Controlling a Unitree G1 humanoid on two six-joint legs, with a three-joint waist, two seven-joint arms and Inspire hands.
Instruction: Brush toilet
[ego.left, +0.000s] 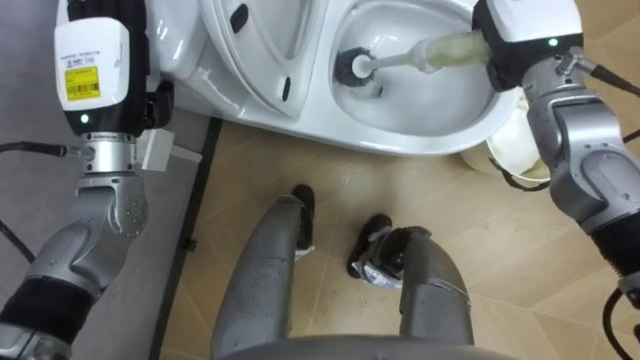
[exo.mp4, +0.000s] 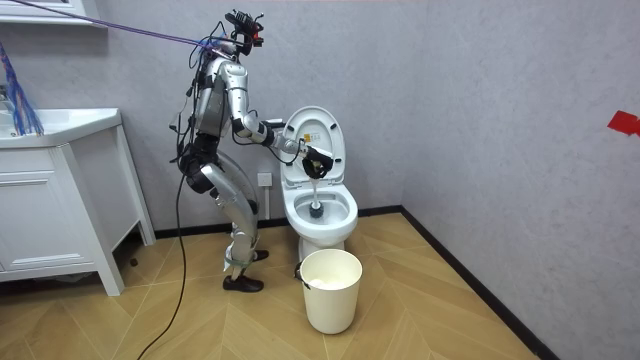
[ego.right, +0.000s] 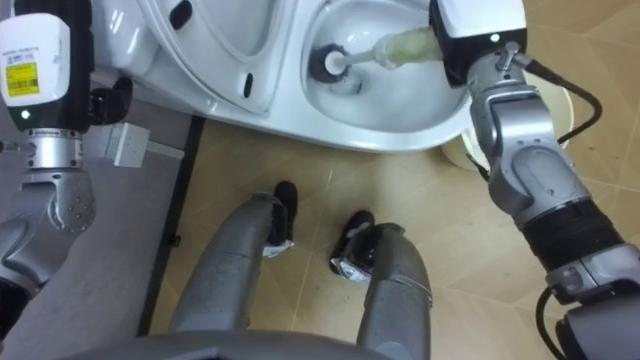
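A white toilet stands open right before me, its seat and lid raised. My right hand is shut on the pale translucent handle of a toilet brush. Its round head is down in the bowl near the drain. In the eye views the right wrist housing covers most of that hand. My left forearm reaches up at the left beside the lid, and just the dark base of the left hand shows at the top edge.
A white waste bin stands on the wooden floor just in front of the toilet, at my right. A white sink cabinet stands at the room view's left. The grey wall runs behind the toilet.
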